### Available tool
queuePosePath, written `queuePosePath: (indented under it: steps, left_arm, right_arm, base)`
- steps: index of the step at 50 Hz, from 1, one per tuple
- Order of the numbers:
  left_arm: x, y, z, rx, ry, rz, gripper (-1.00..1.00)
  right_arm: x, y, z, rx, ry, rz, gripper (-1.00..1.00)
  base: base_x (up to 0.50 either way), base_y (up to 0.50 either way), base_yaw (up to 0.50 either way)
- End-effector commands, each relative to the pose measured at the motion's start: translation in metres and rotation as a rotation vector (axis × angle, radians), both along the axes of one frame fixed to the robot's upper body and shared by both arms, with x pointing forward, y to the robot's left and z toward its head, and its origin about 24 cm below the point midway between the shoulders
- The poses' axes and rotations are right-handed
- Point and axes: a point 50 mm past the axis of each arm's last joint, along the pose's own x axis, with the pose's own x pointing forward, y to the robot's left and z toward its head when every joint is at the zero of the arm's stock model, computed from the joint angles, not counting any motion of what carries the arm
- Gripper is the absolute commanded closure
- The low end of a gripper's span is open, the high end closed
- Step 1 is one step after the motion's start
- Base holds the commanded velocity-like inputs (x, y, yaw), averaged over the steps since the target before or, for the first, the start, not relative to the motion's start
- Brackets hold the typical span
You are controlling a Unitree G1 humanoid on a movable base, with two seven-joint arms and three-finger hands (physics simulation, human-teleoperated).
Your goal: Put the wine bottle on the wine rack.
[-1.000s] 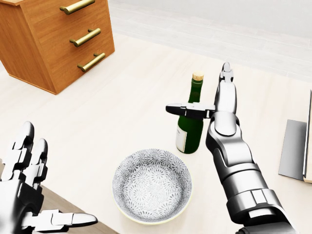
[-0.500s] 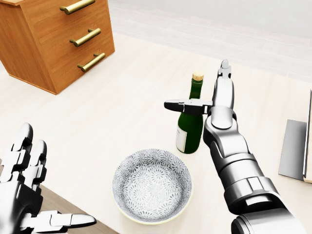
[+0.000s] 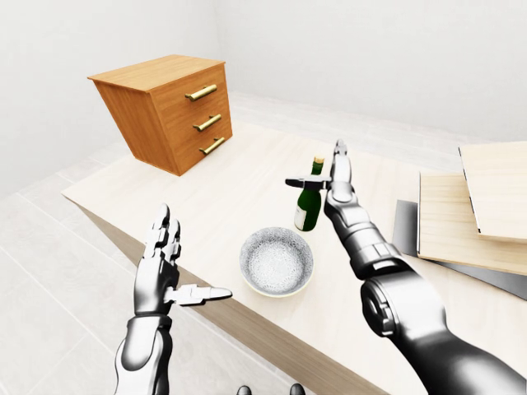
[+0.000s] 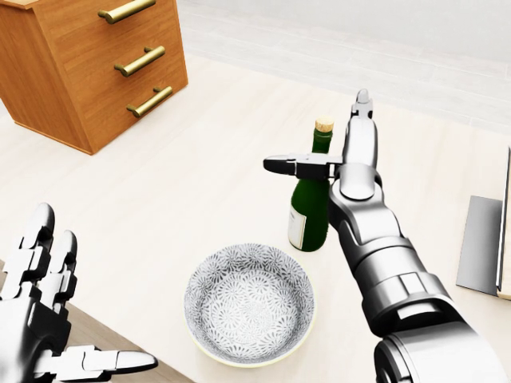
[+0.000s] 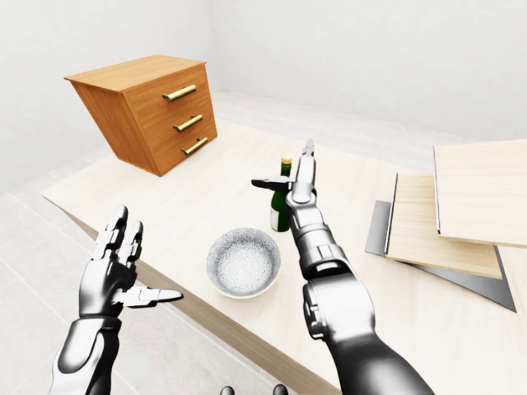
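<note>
A green wine bottle [image 4: 310, 209] with a cork top and a pale label stands upright on the light wood table [image 4: 200, 167], right of middle in the head view. My right hand [image 4: 317, 132] is open at the bottle's neck. Its thumb reaches left across the neck and its fingers [image 4: 361, 136] point straight up along the bottle's right side, not closed round it. My left hand [image 4: 88, 295] is open and empty at the bottom left, beyond the table's near edge. Stacked light wood boards on a dark grey plate [image 3: 482, 202] lie at the right.
A patterned grey-white bowl [image 4: 249, 303] sits just below the bottle, near the table's edge. A wooden three-drawer chest [image 4: 88, 64] with brass handles stands at the top left. Pale tiled floor [image 3: 49, 271] lies left of and below the table.
My right hand has slid a little up and left in the head view, closer to the bottle's neck. The bottle, the bowl and my left hand have not moved.
</note>
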Motion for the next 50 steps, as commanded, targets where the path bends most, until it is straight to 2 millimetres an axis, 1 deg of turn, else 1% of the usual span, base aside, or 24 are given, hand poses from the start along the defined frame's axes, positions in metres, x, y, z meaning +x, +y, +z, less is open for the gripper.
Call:
queuePosePath:
  steps: [1,12,13,14,16,17,20,21,22,24,25,27,33,38,40,41,45,50]
  left_arm:
    - [0.0006,0.0007,-0.0016,0.002,0.000,0.002,-1.00]
    - [0.0011,0.0011,-0.0032,0.004,-0.001,0.002,-1.00]
    - [0.0009,0.0012,-0.0032,0.005,-0.001,0.003,-1.00]
    - [0.0007,0.0014,-0.0033,0.006,-0.001,0.003,-1.00]
    - [0.0006,0.0018,-0.0033,0.007,-0.001,0.004,-1.00]
    - [0.0004,0.0020,-0.0031,0.007,-0.002,0.005,-1.00]
    - [0.0003,0.0021,-0.0026,0.007,-0.002,0.007,-1.00]
    - [0.0004,0.0017,-0.0027,0.010,-0.004,0.005,-1.00]
    - [0.0004,0.0017,-0.0028,0.010,-0.004,0.005,-1.00]
    - [0.0007,0.0013,-0.0031,0.014,-0.005,0.006,-1.00]
    - [0.0009,0.0006,-0.0034,0.016,-0.005,0.003,-1.00]
    - [0.0009,0.0005,-0.0033,0.016,-0.006,0.003,-1.00]
    - [-0.0004,0.0006,-0.0021,0.017,-0.007,0.004,-1.00]
    - [-0.0005,0.0007,-0.0015,0.021,-0.010,0.007,-1.00]
    - [-0.0002,0.0001,-0.0023,0.020,-0.008,0.004,-1.00]
    - [-0.0002,0.0001,-0.0023,0.020,-0.008,0.004,-1.00]
    - [-0.0004,-0.0003,-0.0023,0.022,-0.009,0.001,-1.00]
    - [-0.0002,-0.0004,-0.0023,0.022,-0.008,0.001,-1.00]
  right_arm:
    - [0.0014,0.0029,0.0002,-0.005,0.004,0.004,-1.00]
    - [0.0005,0.0008,-0.0054,0.001,0.010,-0.003,-1.00]
    - [0.0004,0.0005,-0.0060,0.000,0.011,-0.004,-0.98]
    - [0.0003,-0.0001,-0.0065,0.001,0.012,-0.005,-0.80]
    - [0.0002,-0.0006,-0.0069,0.000,0.012,-0.008,-0.65]
    - [0.0002,-0.0008,-0.0070,-0.002,0.012,-0.008,-0.60]
    - [0.0002,-0.0015,-0.0068,0.000,0.011,-0.011,-0.55]
    - [0.0003,-0.0017,-0.0065,-0.001,0.011,-0.013,-0.43]
    - [0.0004,-0.0015,-0.0061,-0.001,0.010,-0.012,-0.37]
    - [0.0004,-0.0015,-0.0061,-0.001,0.010,-0.012,-0.37]
    - [0.0008,-0.0014,-0.0047,-0.002,0.008,-0.012,-0.19]
    - [0.0009,-0.0014,-0.0039,-0.003,0.006,-0.012,0.00]
    - [0.0008,-0.0020,-0.0039,-0.003,0.005,-0.016,0.22]
    - [0.0009,-0.0013,-0.0041,-0.002,0.005,-0.010,0.25]
    - [0.0010,-0.0010,-0.0035,-0.001,0.004,-0.010,0.41]
    - [0.0010,-0.0010,-0.0035,-0.001,0.004,-0.010,0.41]
    - [0.0012,-0.0013,-0.0026,-0.002,0.002,-0.010,0.67]
    - [0.0015,-0.0028,-0.0009,-0.003,-0.001,-0.014,0.85]
  base:
    - [0.00,0.00,0.00]
    - [0.00,0.00,0.00]
    - [0.00,0.00,0.00]
    - [0.00,0.00,0.00]
    - [0.00,0.00,0.00]
    - [0.00,0.00,0.00]
    - [0.00,0.00,0.00]
    - [0.00,0.00,0.00]
    - [0.00,0.00,0.00]
    - [0.00,0.00,0.00]
    - [0.00,0.00,0.00]
    - [0.00,0.00,0.00]
    - [0.00,0.00,0.00]
    - [0.00,0.00,0.00]
    - [0.00,0.00,0.00]
    - [0.00,0.00,0.00]
    - [0.00,0.00,0.00]
    - [0.00,0.00,0.00]
